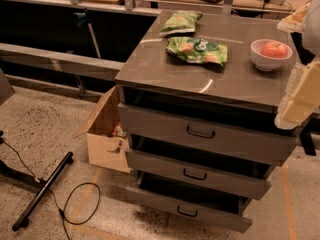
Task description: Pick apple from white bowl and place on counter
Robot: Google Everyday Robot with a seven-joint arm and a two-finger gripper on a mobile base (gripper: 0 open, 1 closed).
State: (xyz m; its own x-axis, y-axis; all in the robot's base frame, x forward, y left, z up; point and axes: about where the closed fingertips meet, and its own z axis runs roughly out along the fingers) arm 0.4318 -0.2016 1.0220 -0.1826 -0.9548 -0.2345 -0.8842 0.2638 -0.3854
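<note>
**Inventory: apple [274,49] in bowl [270,59] on counter [165,69]**

Nearest, gripper [301,91]: right edge, cut off, blurred; open. Mid-counter: green bag [197,50]; second bag [181,23] behind. Bowl at right side; apple's lower half hidden by rim.

Apple [274,49] in bowl [260,60], at right rear of surface [165,71]. Left of bowl, near middle: snack bag [197,50]; second bag [181,22] behind it, toward far edge. Under surface: three drawers [200,131], stacked. On floor left of cabinet: cardboard box [104,136], cable loop [80,204] in front. Gripper [300,96] at right edge of view, beside surface's right front corner.
</note>
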